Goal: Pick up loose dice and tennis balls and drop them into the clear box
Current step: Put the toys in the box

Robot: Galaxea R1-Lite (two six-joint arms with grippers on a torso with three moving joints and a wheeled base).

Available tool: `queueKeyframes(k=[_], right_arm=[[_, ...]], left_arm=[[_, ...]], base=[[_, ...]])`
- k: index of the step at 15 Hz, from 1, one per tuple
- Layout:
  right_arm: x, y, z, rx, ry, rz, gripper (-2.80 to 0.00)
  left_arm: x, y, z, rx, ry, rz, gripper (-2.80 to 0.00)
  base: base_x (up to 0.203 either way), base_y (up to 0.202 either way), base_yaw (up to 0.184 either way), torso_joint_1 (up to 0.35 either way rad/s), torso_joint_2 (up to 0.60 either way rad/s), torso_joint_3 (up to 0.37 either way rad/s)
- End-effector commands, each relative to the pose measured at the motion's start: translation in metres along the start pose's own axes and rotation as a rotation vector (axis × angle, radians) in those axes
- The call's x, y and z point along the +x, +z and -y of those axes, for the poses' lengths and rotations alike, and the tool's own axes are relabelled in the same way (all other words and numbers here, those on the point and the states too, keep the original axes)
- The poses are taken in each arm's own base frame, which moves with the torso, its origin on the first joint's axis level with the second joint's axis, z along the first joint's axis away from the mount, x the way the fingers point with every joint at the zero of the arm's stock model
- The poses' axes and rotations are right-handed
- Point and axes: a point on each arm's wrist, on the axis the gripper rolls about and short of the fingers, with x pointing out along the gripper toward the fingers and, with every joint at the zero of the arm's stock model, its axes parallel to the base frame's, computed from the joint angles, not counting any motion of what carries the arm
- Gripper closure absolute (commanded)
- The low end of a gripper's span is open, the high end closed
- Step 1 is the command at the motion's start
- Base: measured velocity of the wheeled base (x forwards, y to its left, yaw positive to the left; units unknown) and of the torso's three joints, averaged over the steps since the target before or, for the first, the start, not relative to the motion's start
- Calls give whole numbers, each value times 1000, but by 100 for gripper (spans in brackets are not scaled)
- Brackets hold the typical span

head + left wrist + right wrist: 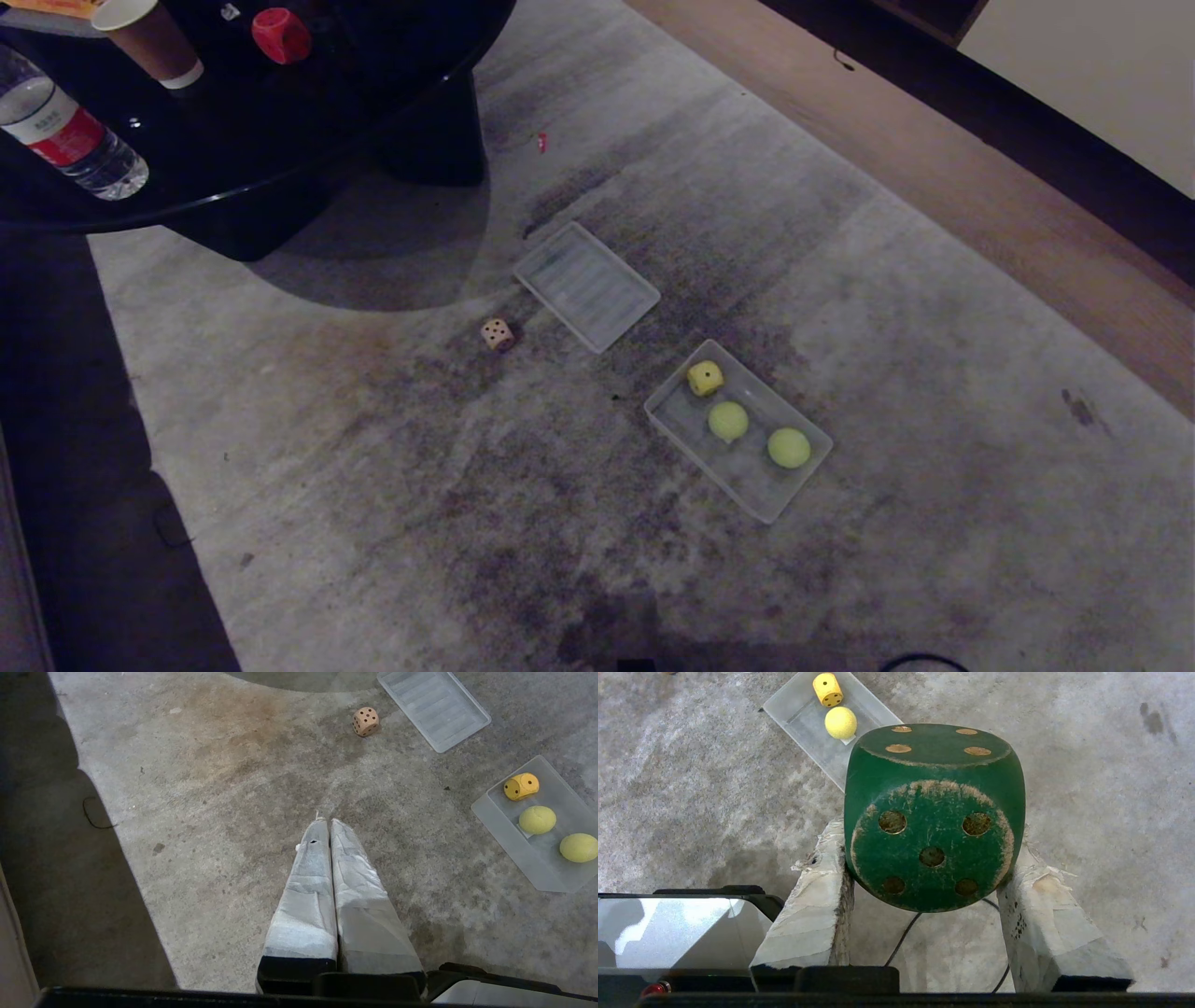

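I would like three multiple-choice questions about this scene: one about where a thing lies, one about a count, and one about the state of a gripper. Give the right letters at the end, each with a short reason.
1. Where does the beige die lie?
A. in the clear box
B. on the carpet, beside the ribbed lid
C. on the black table

2. How many tennis balls are in the clear box?
A. none
B. two
C. four

3. What is the state of the right gripper?
A. shut on the dark green die
B. open and empty
C. shut on a tennis ball

Answers:
1 B: the die sits on the carpet, apart from the ribbed lid.
2 B: two tennis balls lie in the box next to the yellow die.
3 A: in the right wrist view the fingers clamp the dark green die from both sides.
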Motion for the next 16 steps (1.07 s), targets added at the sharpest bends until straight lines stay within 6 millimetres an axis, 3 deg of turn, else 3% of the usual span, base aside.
queueKeyframes(k=[1, 16], right_arm=[[0, 0, 0, 1, 1, -2, 0], [0, 0, 0, 0, 1, -2, 0]], left_arm=[[0, 0, 0, -1, 0, 0, 0], [0, 0, 0, -1, 0, 0, 0]], base=[[0, 0, 0, 0, 0, 0], [0, 0, 0, 0, 0, 0]])
